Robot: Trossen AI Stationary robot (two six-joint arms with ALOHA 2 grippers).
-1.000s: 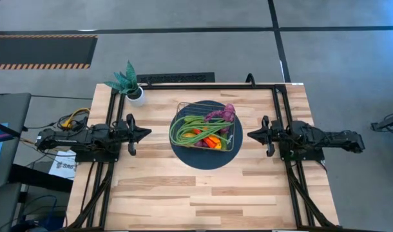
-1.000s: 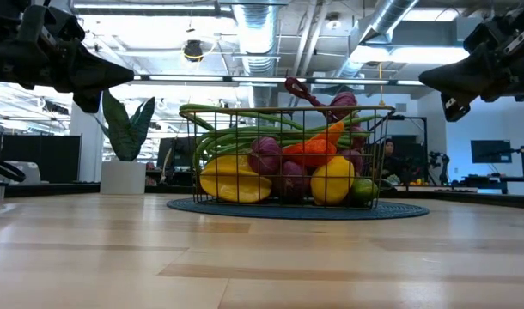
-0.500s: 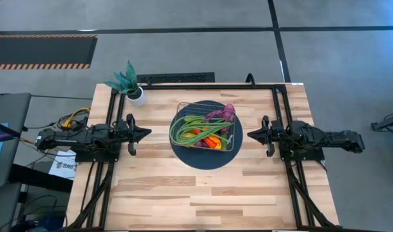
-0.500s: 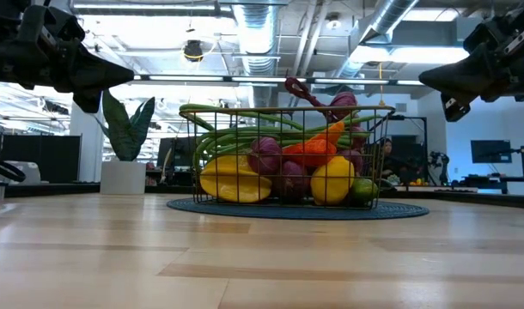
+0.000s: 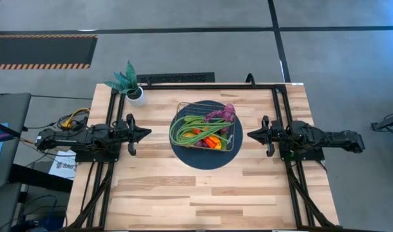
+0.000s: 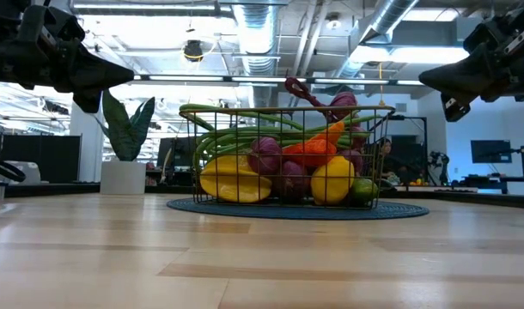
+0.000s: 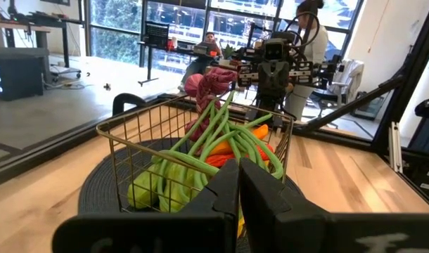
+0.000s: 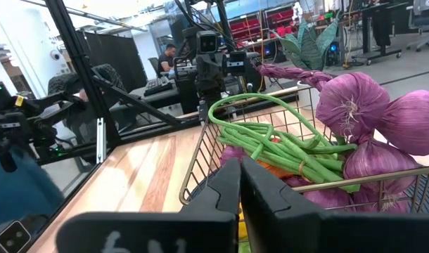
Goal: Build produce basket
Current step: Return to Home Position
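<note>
Both arms look parked, so homing is prob. near done. My left gripper (image 5: pixel 147 133) & right gripper (image 5: pixel 250 135) have fingers pressed together, holding nothing. The basket (image 7: pixel 137 147) sits straight ahead of both fingertip pairs, well apart, on the mat (image 5: pixel 206 160), produce (image 5: pixel 206 132) piled inside. To finish clean I'd hold the tips level, no swing toward the wire. Count: 1 basket, 1 mat, 1 potted plant (image 5: pixel 127 82), 2 grippers; beans (image 5: pixel 182 132) too tangled to count.

grey floor (image 5: pixel 183 51), ceiling ducts (image 6: pixel 249 21), tall bright windows (image 7: pixel 119 28)
</note>
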